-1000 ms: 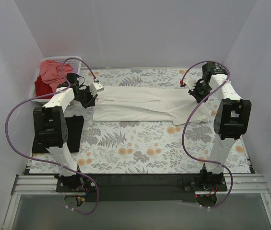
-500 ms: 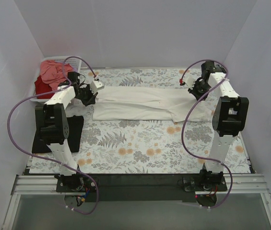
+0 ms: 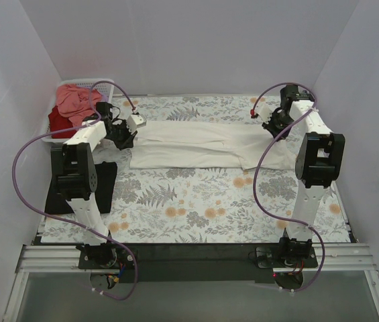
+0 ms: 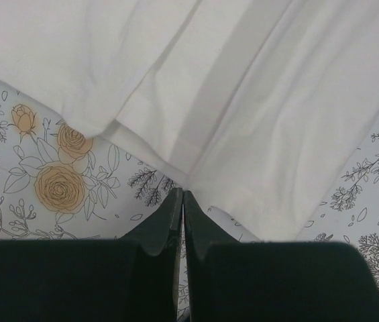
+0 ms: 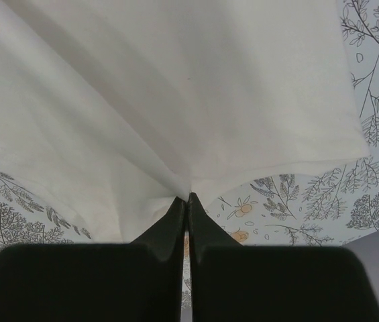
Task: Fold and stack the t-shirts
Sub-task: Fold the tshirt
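The cream-white t-shirt (image 3: 202, 144) lies stretched sideways across the back of the table, folded lengthwise into a long band. My left gripper (image 3: 127, 136) is shut on its left edge; in the left wrist view the jaws (image 4: 182, 194) meet at the cloth's hem (image 4: 243, 100). My right gripper (image 3: 267, 126) is shut on its right end; in the right wrist view the cloth (image 5: 176, 87) puckers into the closed tips (image 5: 189, 196). The salmon-pink shirt (image 3: 75, 100) and the dark red shirt (image 3: 58, 122) lie bunched in the basket. A flat black shirt (image 3: 105, 181) lies under my left arm.
The white lattice basket (image 3: 105, 85) stands at the back left corner. The floral tablecloth (image 3: 196, 208) covers the table. White walls close in the back and both sides.
Both grippers have moved a little toward the back of the table, still shut on the cream-white shirt's ends. The shirt has shifted slightly with them.
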